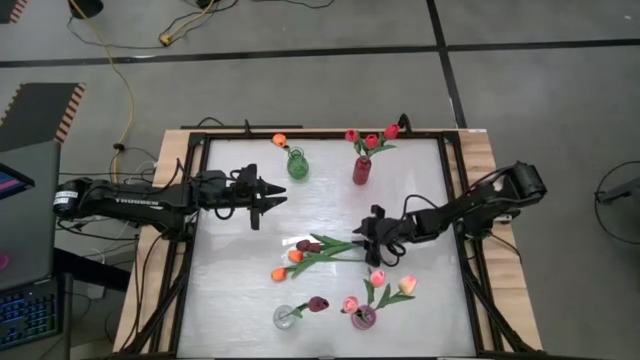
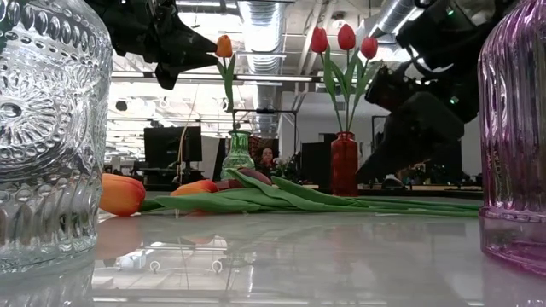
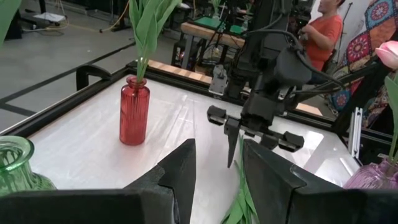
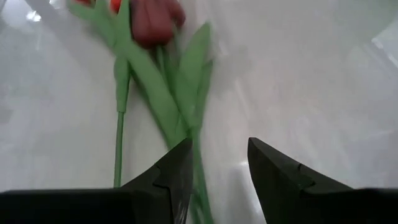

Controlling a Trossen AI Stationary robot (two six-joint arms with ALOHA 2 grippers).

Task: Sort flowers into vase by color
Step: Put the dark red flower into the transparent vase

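Grip: you are lowering the right gripper (image 4: pixel 214 180), jaws apart, over the stems of loose flowers (image 1: pixel 312 252) lying mid-table; be centring one stem only.
Left gripper (image 1: pixel 268 196): hovering open, holding nothing.
Count: you are seeing four vases (image 1: pixel 361 170) and four loose tulips.

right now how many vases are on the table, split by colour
green glass vase: 1
red glass vase: 1
clear glass vase: 1
pink glass vase: 1
total: 4

Grey floor (image 1: pixel 300 60); ceiling ducts (image 2: pixel 264 21) overhead
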